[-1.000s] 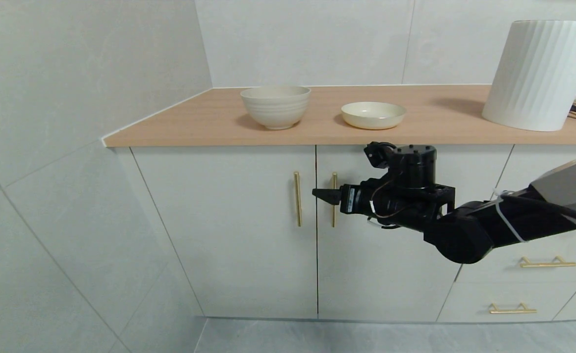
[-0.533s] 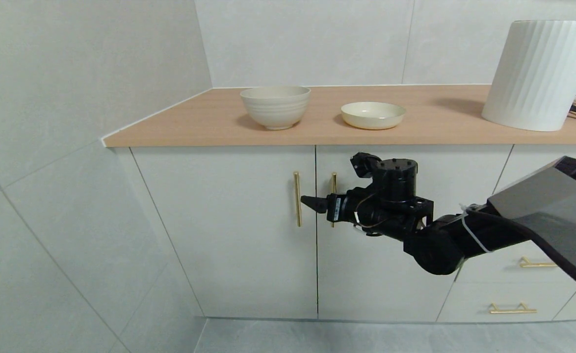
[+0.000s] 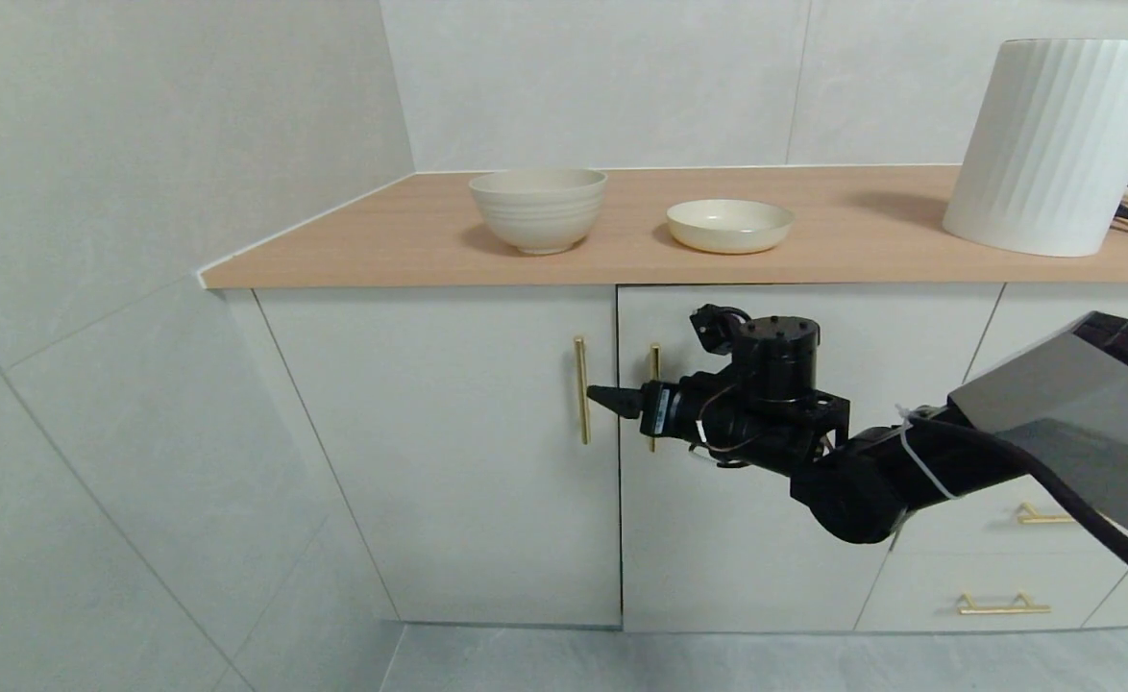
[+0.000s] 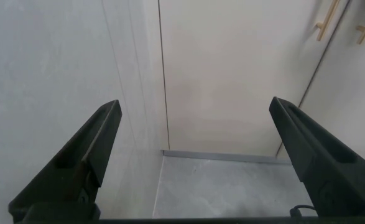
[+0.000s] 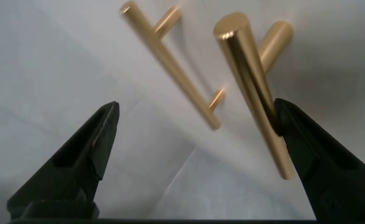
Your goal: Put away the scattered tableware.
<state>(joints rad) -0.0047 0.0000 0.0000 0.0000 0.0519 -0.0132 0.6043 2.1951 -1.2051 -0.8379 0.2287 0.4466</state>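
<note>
Matt wood-grain countertop, smooth cream ceramic bowl and dish, satin brass-look metal handles, smooth matt cabinet doors, ribbed matt white container at 2 o'clock

A kitchen: a wooden countertop carries a bowl and dish, with pale cabinets and brass handles below it and tiled wall behind it.

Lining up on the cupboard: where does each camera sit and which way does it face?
Head: high, looking down at counter, cupboard, right tool.
Left wrist: low, facing cupboard foot and floor; open left tool frames it.
Right wrist: close on brass handles; open right tool frames them.
Shared: all three see the brass handles.
</note>
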